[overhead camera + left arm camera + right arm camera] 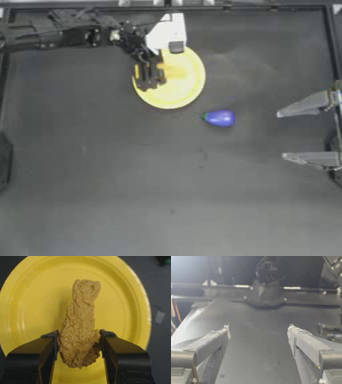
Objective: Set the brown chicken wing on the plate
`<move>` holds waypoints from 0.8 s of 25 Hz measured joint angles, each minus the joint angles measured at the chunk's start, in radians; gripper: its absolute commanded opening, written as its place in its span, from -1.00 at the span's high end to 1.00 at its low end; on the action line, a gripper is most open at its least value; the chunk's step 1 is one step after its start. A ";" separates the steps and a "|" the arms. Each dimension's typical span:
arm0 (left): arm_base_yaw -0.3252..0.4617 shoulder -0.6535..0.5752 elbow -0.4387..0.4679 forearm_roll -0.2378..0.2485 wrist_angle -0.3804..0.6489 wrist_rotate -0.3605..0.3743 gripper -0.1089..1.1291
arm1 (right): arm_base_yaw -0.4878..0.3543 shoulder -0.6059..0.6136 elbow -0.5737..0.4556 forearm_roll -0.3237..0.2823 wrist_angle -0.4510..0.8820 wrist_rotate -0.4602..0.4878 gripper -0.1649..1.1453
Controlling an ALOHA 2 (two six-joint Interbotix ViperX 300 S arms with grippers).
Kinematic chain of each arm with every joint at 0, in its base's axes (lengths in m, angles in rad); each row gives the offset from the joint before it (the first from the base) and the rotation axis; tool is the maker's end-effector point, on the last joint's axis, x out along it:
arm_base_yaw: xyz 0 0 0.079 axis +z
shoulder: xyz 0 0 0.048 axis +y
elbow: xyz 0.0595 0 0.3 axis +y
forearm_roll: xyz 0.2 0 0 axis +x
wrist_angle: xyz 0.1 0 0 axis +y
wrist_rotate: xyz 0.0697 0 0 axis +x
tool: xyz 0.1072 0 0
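- The brown chicken wing (81,323) is a lumpy, crumb-textured tan piece, long and irregular, narrower at its far end and fatter where it is held.
- The left gripper (80,347) is clenched on the wing's fat end, a dark, smooth jaw pressed against each side.
- In the left wrist view the wing lies over the middle of the plate (30,306), its thin end pointing at the far rim; whether it touches the plate's surface cannot be told.
- The plate (187,90) is a smooth, glossy yellow disc with a shallow raised rim, sitting in the upper middle of the top view.
- In the top view the left gripper (149,75) stands over the plate's left half, its arm running in from the upper left corner; the wing (172,72) shows only as an orange patch beside the jaws.
- A rounded blue-purple object (219,118) with a small green tip lies just below and right of the plate, apart from its rim.
- The right gripper (288,136) waits at the right edge, released, its two grey padded jaws spread wide.
- The bench (133,190) is dark and matte, with a broad open stretch across the lower half and left side of the top view.
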 measured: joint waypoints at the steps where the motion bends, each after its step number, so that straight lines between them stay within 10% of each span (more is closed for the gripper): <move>1: 0.003 0.014 -0.006 0.000 0.000 0.000 0.53 | 0.000 0.000 0.000 0.000 0.000 0.000 -0.77; 8: 0.015 0.058 -0.031 -0.002 0.000 0.000 0.42 | 0.000 0.000 0.000 0.000 0.000 0.000 -0.77; 17: 0.015 0.075 -0.058 -0.002 0.009 0.000 -0.84 | 0.002 0.000 0.000 0.000 0.000 0.000 -0.77; 20: 0.015 0.075 -0.058 -0.002 0.011 0.005 -0.83 | 0.000 0.000 0.000 0.000 0.000 0.000 -0.77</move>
